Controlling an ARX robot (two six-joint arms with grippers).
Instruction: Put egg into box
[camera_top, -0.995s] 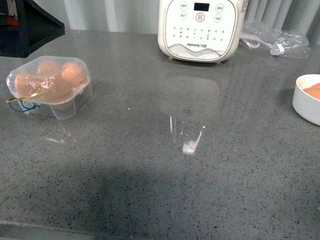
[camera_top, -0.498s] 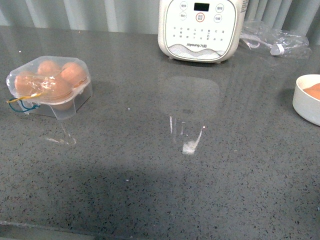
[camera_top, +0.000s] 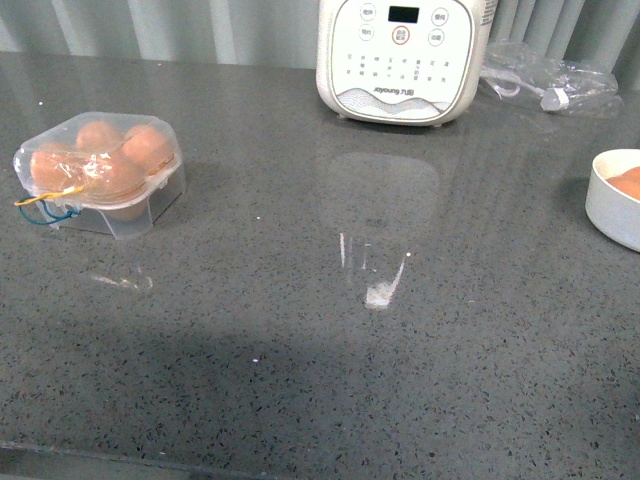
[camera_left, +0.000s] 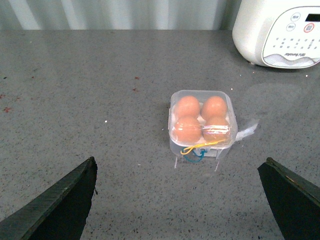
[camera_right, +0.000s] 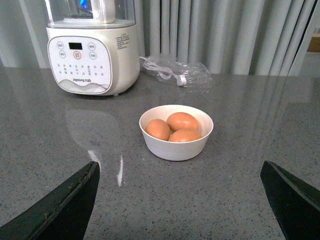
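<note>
Both grippers, left and right, hang spread and empty; each egg in the bowl beside the cooker looks light, slick and brittle, best pinched gently across its middle for the box.

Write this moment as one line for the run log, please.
box: lid closed, four eggs inside | bowl: three eggs | left gripper: open, holding nothing | right gripper: open, holding nothing

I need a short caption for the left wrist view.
Closed clear box holding four eggs, seen between open left gripper fingers.
</note>
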